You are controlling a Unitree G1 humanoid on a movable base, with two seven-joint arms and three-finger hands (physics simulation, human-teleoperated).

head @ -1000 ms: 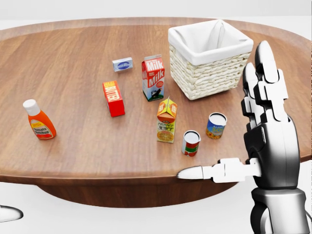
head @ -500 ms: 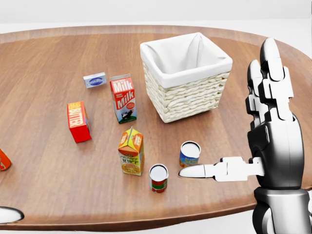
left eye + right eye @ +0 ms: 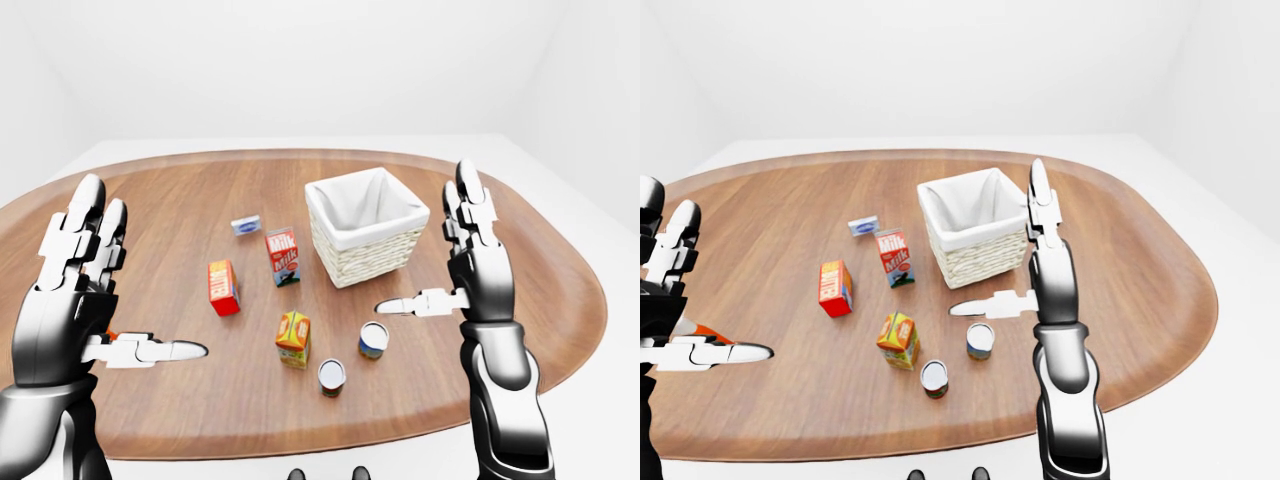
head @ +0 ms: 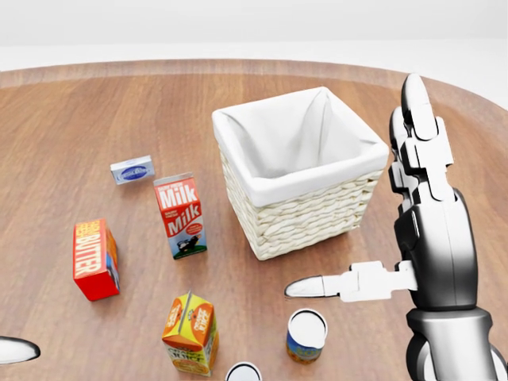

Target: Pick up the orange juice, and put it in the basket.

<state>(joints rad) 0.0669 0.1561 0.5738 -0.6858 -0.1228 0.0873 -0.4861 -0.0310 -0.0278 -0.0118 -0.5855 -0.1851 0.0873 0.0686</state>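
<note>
Orange juice carton (image 4: 190,332) stands upright on the wooden table (image 3: 180,215), low in the head view, left of centre, untouched by either hand. Basket (image 4: 300,184) is a white-lined wicker box up and right of it, well apart, nothing visible inside. Right hand (image 4: 397,230) is raised at the right of the head view, fingers straight and spread, thumb sticking out sideways toward the left, empty; thumb tip hangs above the blue-labelled can (image 4: 305,335). Left hand (image 3: 85,290) is up at the left in the left-eye view, same pose: fingers extended, thumb out to the right, holding nothing. Milk carton (image 4: 180,215) stands upright between juice and basket, just left of the basket. Red butter box (image 4: 94,259) sits left of the milk, small blue-white box (image 4: 132,169) lies above the milk toward the top of the view. Second can, red label (image 3: 332,377), sits just right and below the juice, beside the blue can. A sliver of an orange item (image 3: 702,331) shows behind the left hand in the right-eye view, mostly hidden, can't tell what it is
</note>
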